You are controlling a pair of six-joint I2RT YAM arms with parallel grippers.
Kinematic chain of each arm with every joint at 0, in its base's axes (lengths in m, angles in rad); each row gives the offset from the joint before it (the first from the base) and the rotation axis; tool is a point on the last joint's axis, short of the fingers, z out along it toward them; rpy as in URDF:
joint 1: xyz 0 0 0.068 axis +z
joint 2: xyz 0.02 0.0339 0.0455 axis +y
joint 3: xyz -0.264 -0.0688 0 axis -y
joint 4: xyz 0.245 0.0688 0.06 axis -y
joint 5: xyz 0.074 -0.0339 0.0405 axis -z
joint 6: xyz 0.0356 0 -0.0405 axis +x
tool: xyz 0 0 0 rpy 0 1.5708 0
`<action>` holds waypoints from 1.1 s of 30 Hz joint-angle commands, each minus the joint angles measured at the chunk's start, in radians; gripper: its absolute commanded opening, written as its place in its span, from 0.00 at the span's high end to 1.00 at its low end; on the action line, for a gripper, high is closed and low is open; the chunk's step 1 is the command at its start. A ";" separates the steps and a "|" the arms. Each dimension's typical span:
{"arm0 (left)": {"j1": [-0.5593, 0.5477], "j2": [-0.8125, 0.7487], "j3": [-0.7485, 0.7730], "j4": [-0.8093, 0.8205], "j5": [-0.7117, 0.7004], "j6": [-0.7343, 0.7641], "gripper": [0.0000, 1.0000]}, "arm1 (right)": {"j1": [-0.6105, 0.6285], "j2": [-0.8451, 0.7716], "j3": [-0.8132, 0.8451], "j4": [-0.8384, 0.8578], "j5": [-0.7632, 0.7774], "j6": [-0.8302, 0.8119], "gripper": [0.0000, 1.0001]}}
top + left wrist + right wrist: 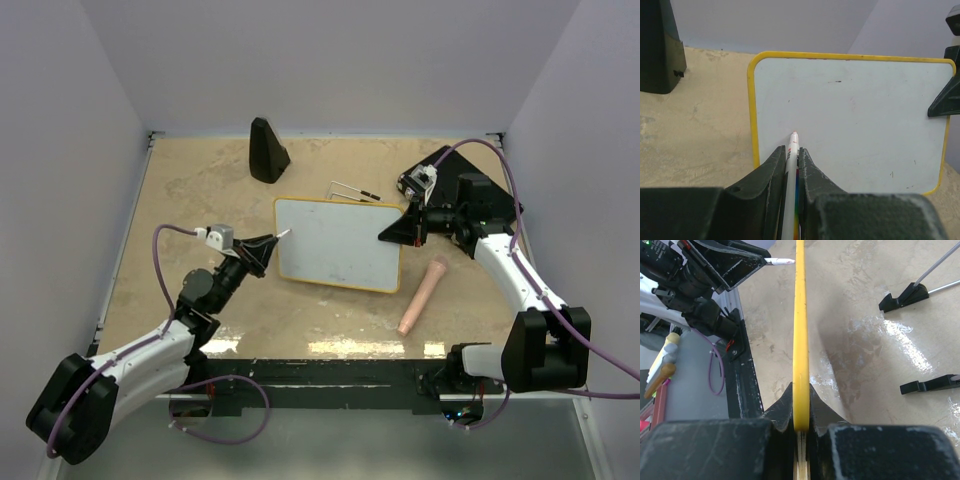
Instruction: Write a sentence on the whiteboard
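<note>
While the blank whiteboard was pinched at its right rim by the right fingers at the middle of the desk, and the marker was clamped in the left fingers near its left edge, slipping could be caused by hard strokes.

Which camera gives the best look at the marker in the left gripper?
Left wrist: the marker runs up between the left gripper fingers, tip over the whiteboard. The top external view shows only a small white sliver at the board's left edge; the right wrist view shows just its tip beyond the board's edge.
</note>
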 commanded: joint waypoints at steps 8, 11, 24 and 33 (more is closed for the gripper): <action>-0.003 0.007 0.088 0.039 -0.015 0.056 1.00 | -0.003 -0.038 0.008 0.062 -0.088 0.022 1.00; -0.003 0.039 0.099 0.042 -0.015 0.062 1.00 | -0.003 -0.041 0.008 0.062 -0.090 0.024 1.00; -0.003 0.028 0.058 0.012 -0.016 0.047 1.00 | -0.004 -0.043 0.006 0.065 -0.091 0.024 1.00; -0.003 0.015 0.009 -0.017 0.000 0.027 1.00 | -0.003 -0.049 0.005 0.065 -0.091 0.025 1.00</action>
